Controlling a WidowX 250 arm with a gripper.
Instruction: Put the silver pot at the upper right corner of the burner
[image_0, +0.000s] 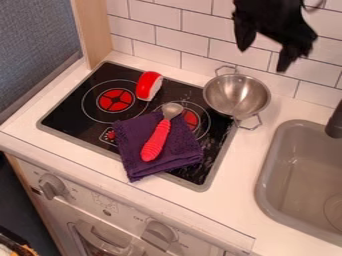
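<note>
White tiles (179, 46) cover the wall behind the burner (79, 106), a black plate with red heating rings that is set into the pale worktop (230, 200). At the upper right corner of this burner is the silver pot (235, 96), upright, so that its shiny inside can be seen. It covers the corner and reaches a little over the worktop to the right; one handle points to the wall, the other to the near side. The black pincer (264, 58) hangs beyond the same corner of the burner, higher than the pot and apart from it, and it is open, with its two fingers standing wide from each other. On the lower right part of the burner lies a folded purple cloth (130, 145), which passes over the near edge. A spoon with a red handle (155, 142) lies across the cloth, its metal head toward the right ring of the burner. Near the middle of the burner's far edge is a red and white toy piece (148, 86). To the right of the burner is the grey sink (294, 175), with a dark tap (335, 122).
</note>
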